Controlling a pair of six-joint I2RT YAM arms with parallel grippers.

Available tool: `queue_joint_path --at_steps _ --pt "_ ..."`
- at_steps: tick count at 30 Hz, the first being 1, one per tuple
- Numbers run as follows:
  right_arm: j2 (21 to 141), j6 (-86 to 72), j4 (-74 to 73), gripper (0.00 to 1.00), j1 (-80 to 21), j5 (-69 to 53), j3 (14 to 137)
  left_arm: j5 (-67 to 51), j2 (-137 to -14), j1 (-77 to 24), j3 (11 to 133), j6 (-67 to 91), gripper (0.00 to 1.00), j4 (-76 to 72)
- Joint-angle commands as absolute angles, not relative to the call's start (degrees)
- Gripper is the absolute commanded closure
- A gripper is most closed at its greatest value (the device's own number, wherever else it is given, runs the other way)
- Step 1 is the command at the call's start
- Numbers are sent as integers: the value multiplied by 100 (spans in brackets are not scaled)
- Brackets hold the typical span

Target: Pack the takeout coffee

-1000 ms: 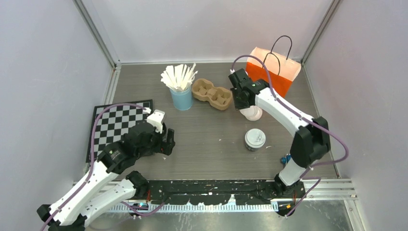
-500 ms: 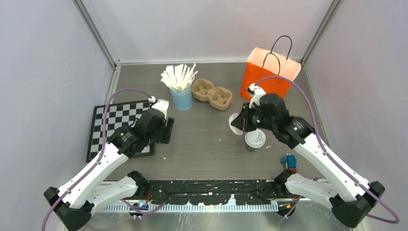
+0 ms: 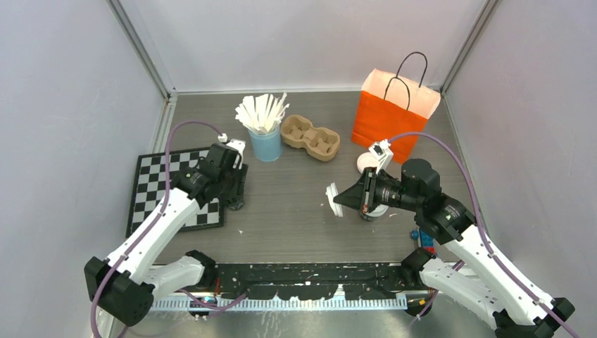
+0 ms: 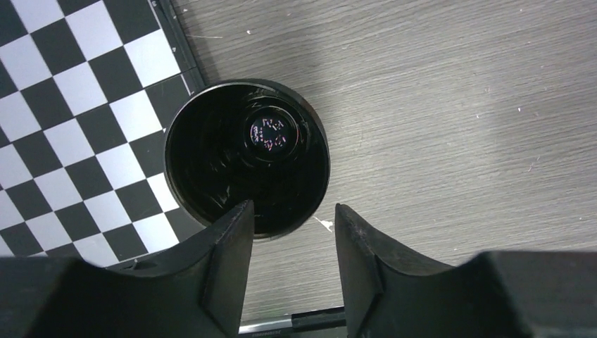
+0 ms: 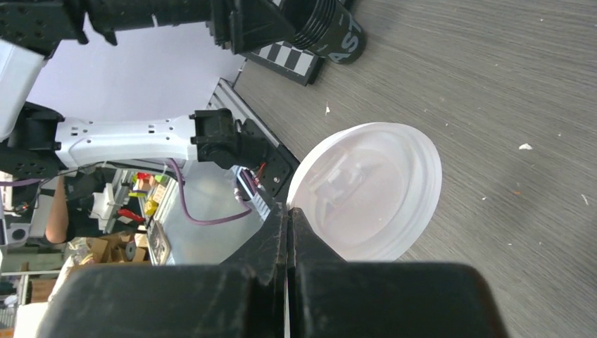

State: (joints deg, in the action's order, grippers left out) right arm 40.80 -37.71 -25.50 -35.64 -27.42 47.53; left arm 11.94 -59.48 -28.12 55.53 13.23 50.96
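Right tool (image 5: pixel 288 213) pinching lid (image 5: pixel 373 183), its near rim hidden

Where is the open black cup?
On the left, the cup stands at the checkerboard's right edge, directly below the left gripper in the left wrist view.

The board (image 3: pixel 165 186) lies at the table's (image 3: pixel 296 211) left, with 1 cup (image 4: pixel 246 165) at its right edge. Behind stand the stick cup (image 3: pixel 265 144), carrier (image 3: pixel 310 137), then the bag (image 3: pixel 391 113) rightmost. A lid (image 3: pixel 336 201) hangs mid-table in the right claw (image 3: pixel 346 199).
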Motion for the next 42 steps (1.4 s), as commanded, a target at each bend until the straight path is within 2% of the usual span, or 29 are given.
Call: queue_joint_path --at_steps 1,9,15,22,26,30,35,42 --pt "3949 -3893 -2240 100 -3610 -3007 4735 724 -6219 -2611 5863 919 55 4710" --pt "3955 -3695 -2479 100 -3614 -2755 4708 343 -6649 -2484 5961 851 59 4502" --pt "3973 -3653 -2567 100 -3614 -2623 4694 321 -6838 -2421 6057 785 72 4546" --pt "3986 -3605 -2654 100 -3615 -2557 4742 260 -6897 -2387 6006 782 75 4526" --pt "3998 -3600 -2679 100 -3621 -2535 4753 226 -6917 -2364 6009 752 81 4520" --pt "3991 -3587 -2695 100 -3621 -2517 4730 195 -6948 -2364 6018 734 84 4525" --pt "3970 -3558 -2755 100 -3615 -2472 4733 143 -6938 -2355 6074 639 99 4570" --pt "3990 -3475 -2886 100 -3617 -2418 4775 97 -6968 -2355 6516 691 100 4932"
